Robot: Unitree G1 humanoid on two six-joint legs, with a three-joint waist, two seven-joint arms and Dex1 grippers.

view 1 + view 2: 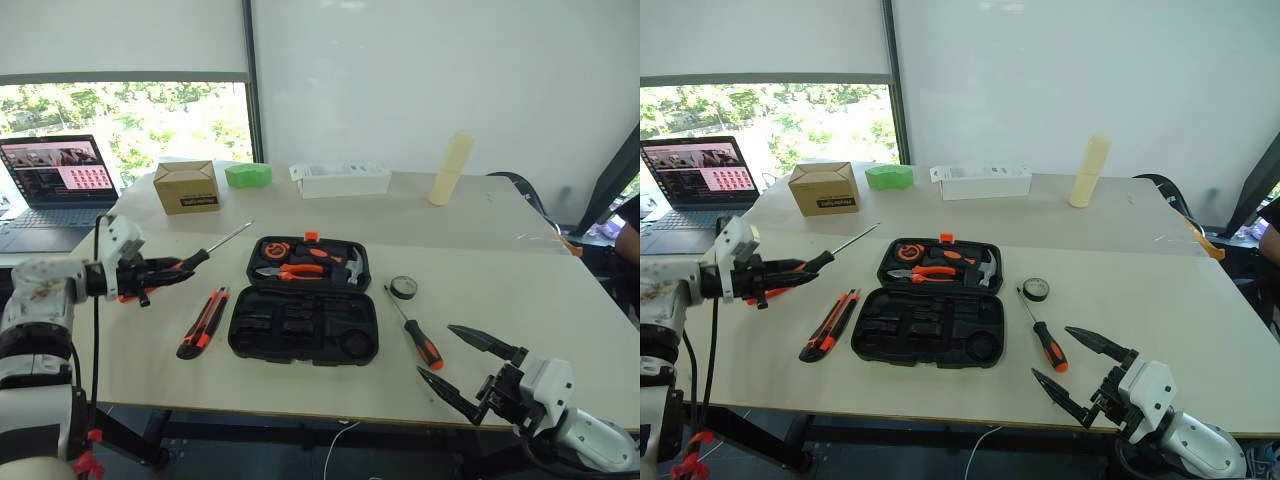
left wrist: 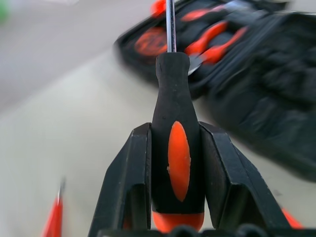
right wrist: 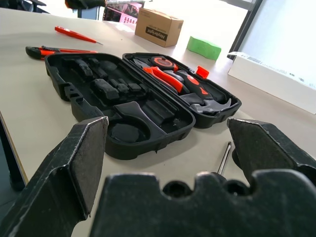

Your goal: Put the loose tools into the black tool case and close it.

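- Mostly pale bench (image 1: pixel 560 300) by window; black tool case (image 1: pixel 303 320) open mid.
- L pincer (image 1: pixel 165 272) raised at left, clamping screwdriver (image 1: pixel 205 254).
- R pincer (image 1: pixel 470 368) near right, spread wide, empty.

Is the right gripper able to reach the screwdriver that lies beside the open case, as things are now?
Probably yes. The right gripper is open, and the screwdriver lies on bare table just ahead of it, with nothing between them.

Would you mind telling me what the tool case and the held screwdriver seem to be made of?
Tool case: likely moulded plastic, matte black, judging by its shaped slots. Screwdriver: thin shiny shaft, probably steel; handle looks like black rubbery plastic with orange inserts.
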